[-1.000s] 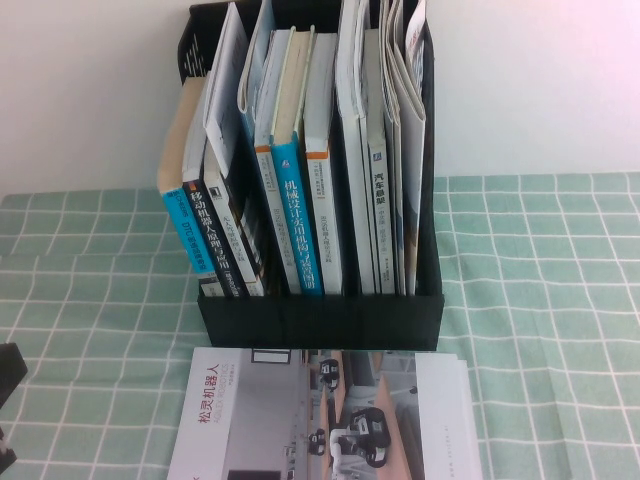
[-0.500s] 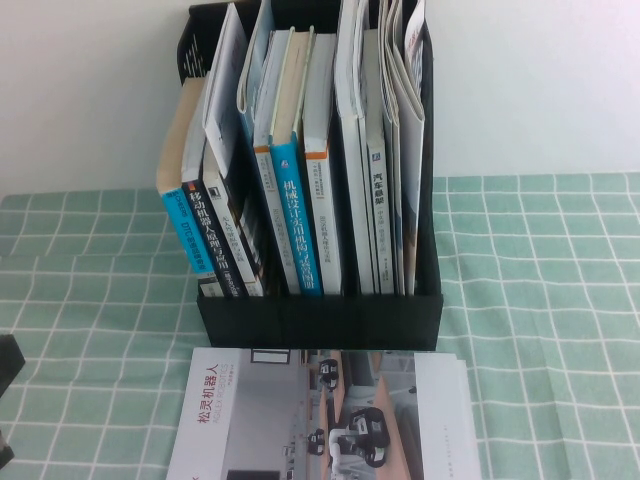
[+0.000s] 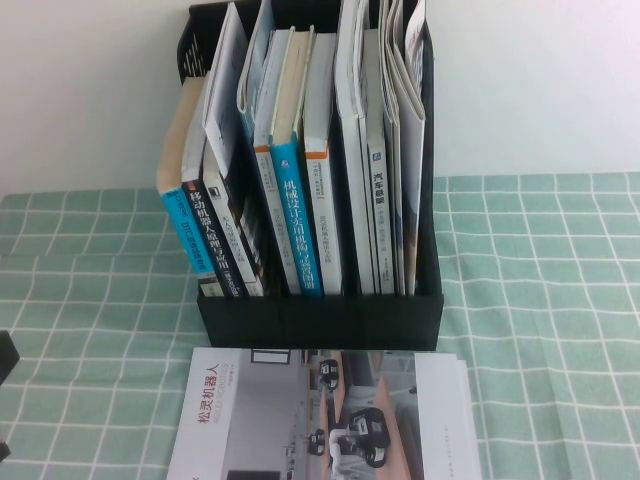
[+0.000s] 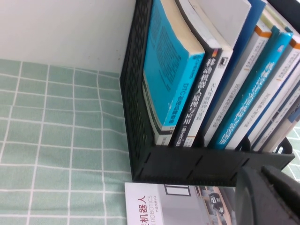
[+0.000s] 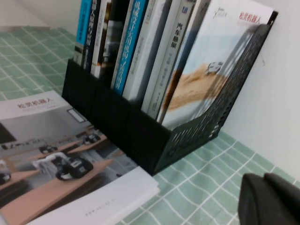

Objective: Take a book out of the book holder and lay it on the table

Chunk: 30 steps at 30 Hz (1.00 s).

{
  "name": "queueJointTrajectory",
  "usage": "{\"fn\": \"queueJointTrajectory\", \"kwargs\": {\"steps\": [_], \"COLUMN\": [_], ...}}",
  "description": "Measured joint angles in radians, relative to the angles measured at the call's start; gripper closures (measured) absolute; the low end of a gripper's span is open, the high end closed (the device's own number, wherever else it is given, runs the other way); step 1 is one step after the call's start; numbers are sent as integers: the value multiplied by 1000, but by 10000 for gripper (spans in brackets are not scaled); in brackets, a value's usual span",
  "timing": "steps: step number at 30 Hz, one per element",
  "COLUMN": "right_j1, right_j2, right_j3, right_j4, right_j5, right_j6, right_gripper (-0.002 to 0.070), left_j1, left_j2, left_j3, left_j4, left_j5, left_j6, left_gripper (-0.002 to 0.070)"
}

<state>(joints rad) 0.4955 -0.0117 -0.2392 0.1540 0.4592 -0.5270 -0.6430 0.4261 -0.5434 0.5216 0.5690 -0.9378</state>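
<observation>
Grey-white book [image 3: 325, 420] lies flat at rack's 6 o'clock; left gripper [image 3: 5, 362] holding still, claw unreadable; right gripper [image 5: 269, 199] clamped empty — job looks done.

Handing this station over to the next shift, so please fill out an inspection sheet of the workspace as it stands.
Surface: table under a pale green grid-check cloth, creased.
Job's things: book with the wheeled-robot cover lies flat on the cloth, in front of the book holder; nothing grips it.
Clutter: upright books and brochures fill the holder's slots, some leaning.
Grippers: left gripper near the holder's front corner, away from the book; right gripper shut, holds nothing, over the cloth beside the holder's perforated side wall.
Cables: nothing seen.
Surroundings: plain white wall behind the holder.
</observation>
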Motion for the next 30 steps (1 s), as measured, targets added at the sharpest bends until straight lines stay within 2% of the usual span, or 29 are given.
{"fn": "queueJointTrajectory", "kwargs": {"steps": [10,20,22,24,26,28,30], "right_j1": [0,0,0,0,0,0,0], "right_j2": [1,1,1,1,1,1,1], "right_j3": [7,7,7,7,7,7,7], "right_j4": [34,34,34,34,34,34,34], "right_j5": [126,132,132,132,132,132,132], "right_j6": [2,2,2,2,2,2,2], "right_gripper": [678,678,678,678,678,678,678], "left_j1": [0,0,7,47,114,211,299], "left_j2": [0,-2,-22,-61,-124,-197,-260], "left_j3": [0,5,5,6,10,26,56], "left_j4": [2,-19,-50,-109,-224,-368,-504], "left_j5": [2,13,41,50,19,-49,-137], "left_j6": [0,8,126,338,569,837,1042], "left_gripper": [678,678,678,678,678,678,678]}}
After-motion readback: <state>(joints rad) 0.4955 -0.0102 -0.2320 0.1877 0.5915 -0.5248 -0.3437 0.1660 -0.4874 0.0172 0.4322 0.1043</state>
